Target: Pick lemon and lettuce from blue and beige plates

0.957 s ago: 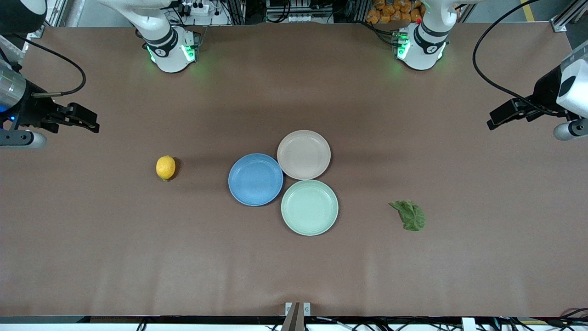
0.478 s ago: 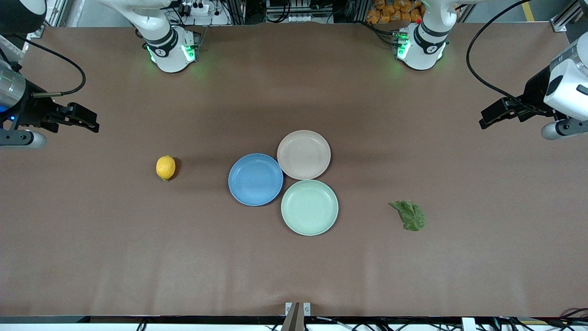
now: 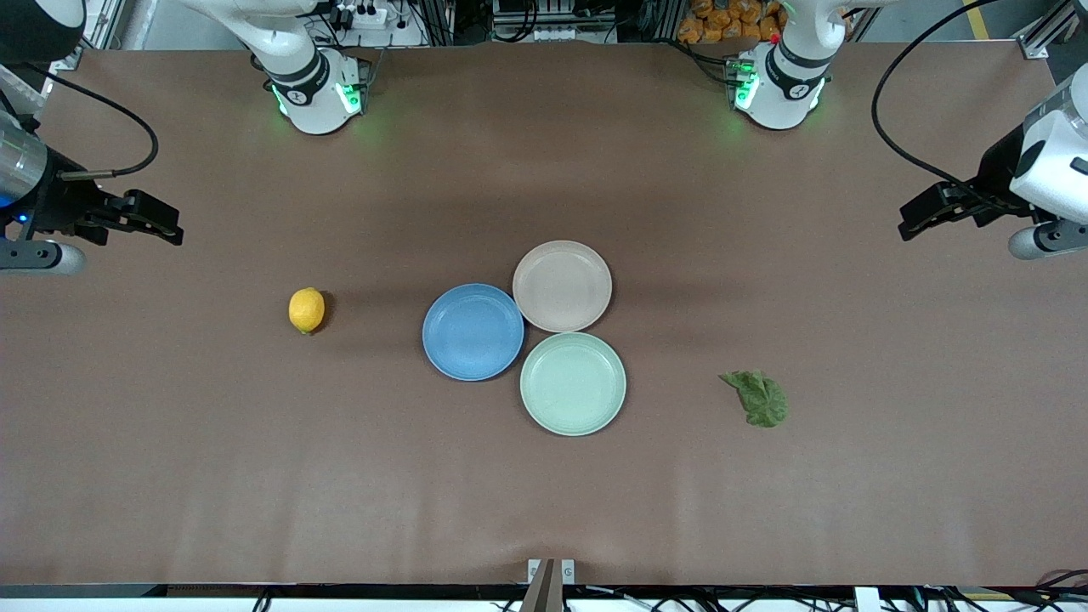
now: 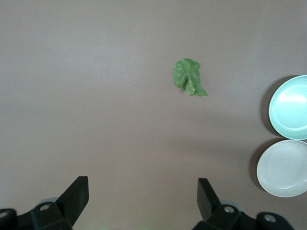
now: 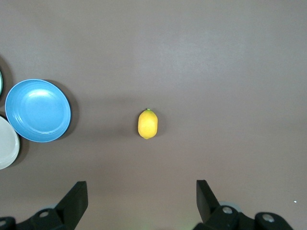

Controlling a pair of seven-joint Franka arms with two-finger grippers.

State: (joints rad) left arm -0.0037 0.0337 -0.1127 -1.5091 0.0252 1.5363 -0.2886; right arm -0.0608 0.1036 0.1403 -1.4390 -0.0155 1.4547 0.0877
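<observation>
The lemon (image 3: 307,310) lies on the bare table toward the right arm's end, apart from the plates; it also shows in the right wrist view (image 5: 147,124). The lettuce (image 3: 756,398) lies on the bare table toward the left arm's end, and shows in the left wrist view (image 4: 188,83). The blue plate (image 3: 473,331) and the beige plate (image 3: 562,286) sit empty mid-table, touching. My right gripper (image 3: 161,228) is open and empty over the table at the right arm's end. My left gripper (image 3: 914,223) is open and empty over the left arm's end.
A pale mint-green plate (image 3: 573,383), empty, touches the blue and beige plates and lies nearest the front camera. The left wrist view shows the mint plate (image 4: 290,107) and the beige plate (image 4: 284,167). The right wrist view shows the blue plate (image 5: 38,110).
My left gripper shifted a little toward mid-table, then back toward the left arm's end. The right arm, lemon, lettuce and plates have not moved.
</observation>
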